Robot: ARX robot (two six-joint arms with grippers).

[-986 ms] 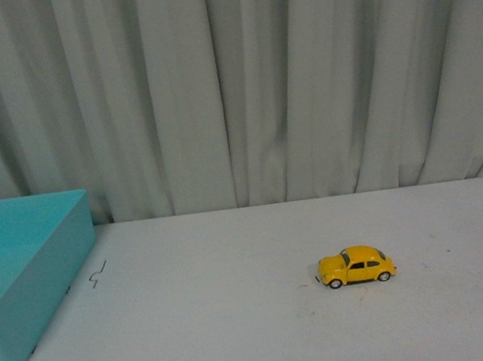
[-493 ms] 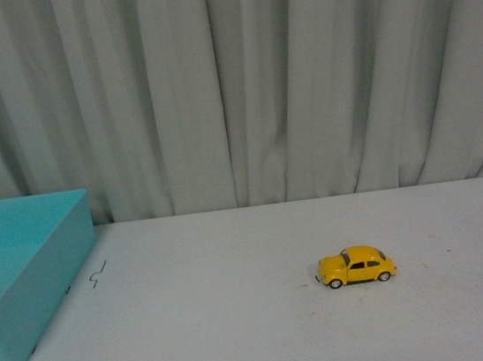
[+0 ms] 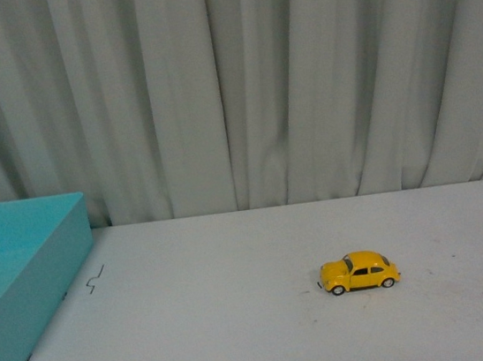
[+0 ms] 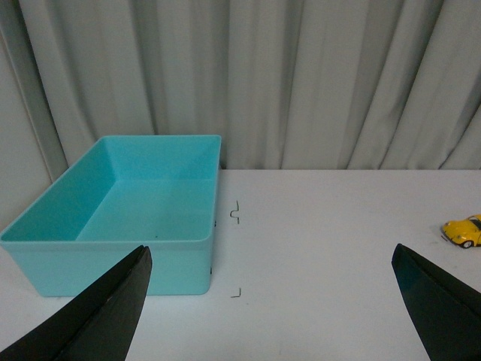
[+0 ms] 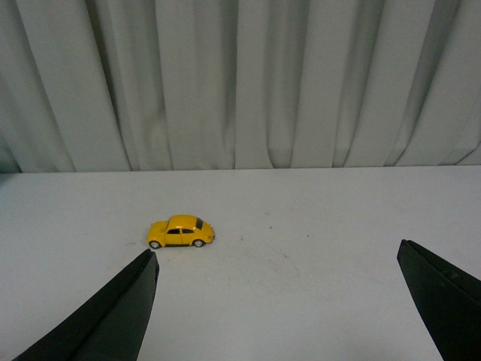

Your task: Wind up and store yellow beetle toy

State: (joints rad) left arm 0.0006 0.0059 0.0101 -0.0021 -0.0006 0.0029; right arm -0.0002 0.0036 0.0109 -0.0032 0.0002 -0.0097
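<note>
The yellow beetle toy [image 3: 359, 273] stands on its wheels on the white table, right of centre, side-on in the front view. It also shows in the right wrist view [image 5: 181, 232] ahead of the gripper's one finger, and at the frame edge in the left wrist view [image 4: 465, 230]. My right gripper [image 5: 276, 301] is open and empty, back from the toy. My left gripper [image 4: 270, 301] is open and empty, beside the teal bin [image 4: 188, 252]. Neither arm shows in the front view.
The teal bin [image 3: 52, 263] sits at the table's left edge, open-topped with nothing visible inside. Small black tape marks [image 3: 96, 278] lie on the table by the bin. A pleated grey curtain [image 3: 238, 83] hangs behind the table.
The front view has shifted slightly: the toy and bin sit a little lower in the frame. The toy itself has not moved on the table.
</note>
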